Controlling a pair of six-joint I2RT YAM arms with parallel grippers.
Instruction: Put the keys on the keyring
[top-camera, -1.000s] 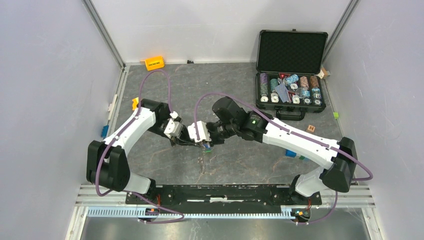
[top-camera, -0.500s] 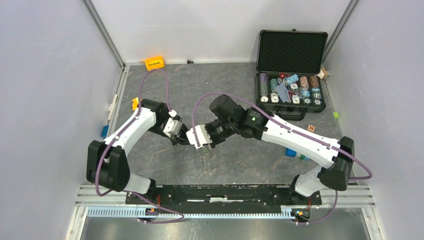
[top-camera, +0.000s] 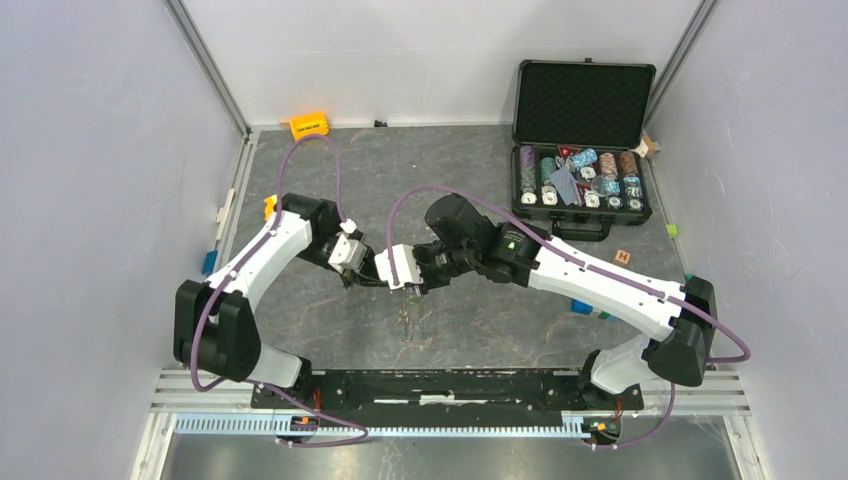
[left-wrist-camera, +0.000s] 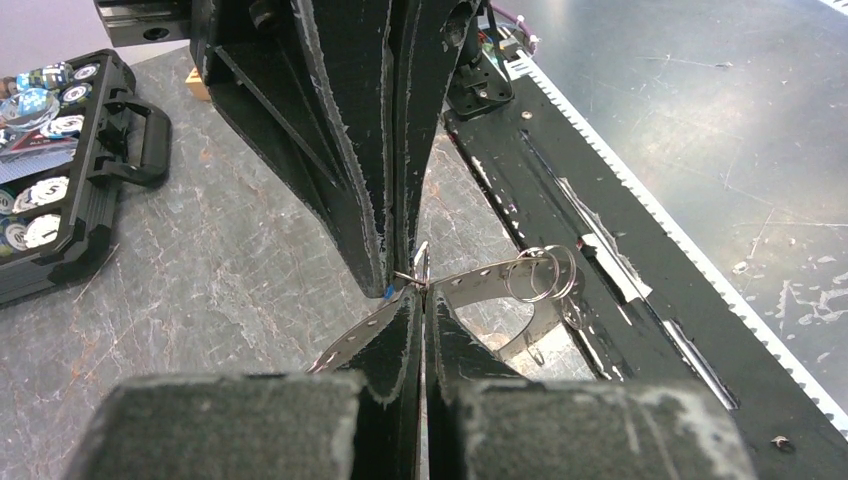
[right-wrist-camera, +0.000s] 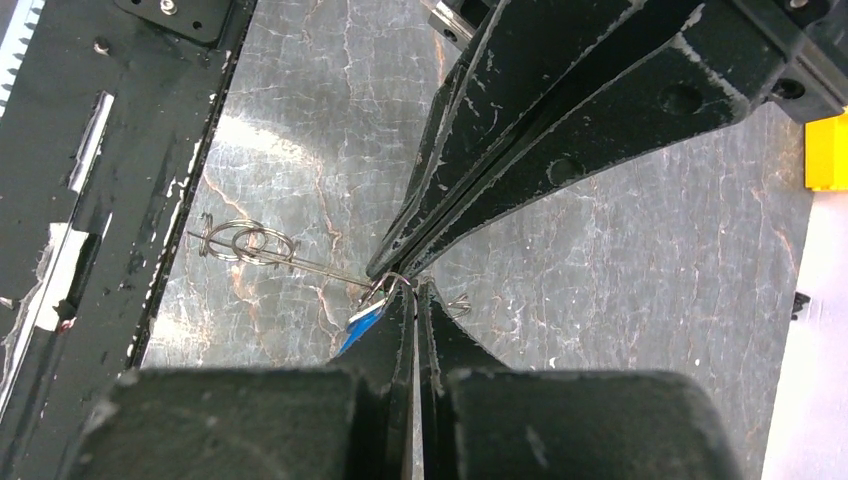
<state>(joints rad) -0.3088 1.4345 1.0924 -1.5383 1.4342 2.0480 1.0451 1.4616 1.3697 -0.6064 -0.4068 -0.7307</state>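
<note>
Both grippers meet tip to tip above the middle of the table. My left gripper (top-camera: 374, 272) (left-wrist-camera: 420, 290) is shut on the keyring (left-wrist-camera: 490, 278), a thin grey metal band with small holes, curving down to the right. Small wire rings (left-wrist-camera: 542, 272) hang on it. My right gripper (top-camera: 386, 278) (right-wrist-camera: 413, 290) is shut on a key with a blue plastic head (right-wrist-camera: 365, 322). A small wire loop (right-wrist-camera: 395, 283) sits at its fingertips, touching the left fingers. From the right wrist, the keyring's thin edge runs left to the wire rings (right-wrist-camera: 245, 243).
An open black case of poker chips (top-camera: 580, 185) stands at the back right. An orange block (top-camera: 309, 126) lies by the back wall. A wooden cube (top-camera: 622, 257) and blue and green blocks (top-camera: 585, 308) lie under the right arm. The black base rail (top-camera: 440, 385) runs along the near edge.
The joined fingertips shifted slightly left and up, then settled a little left of a second ago. Both grippers stayed shut on what they hold.
</note>
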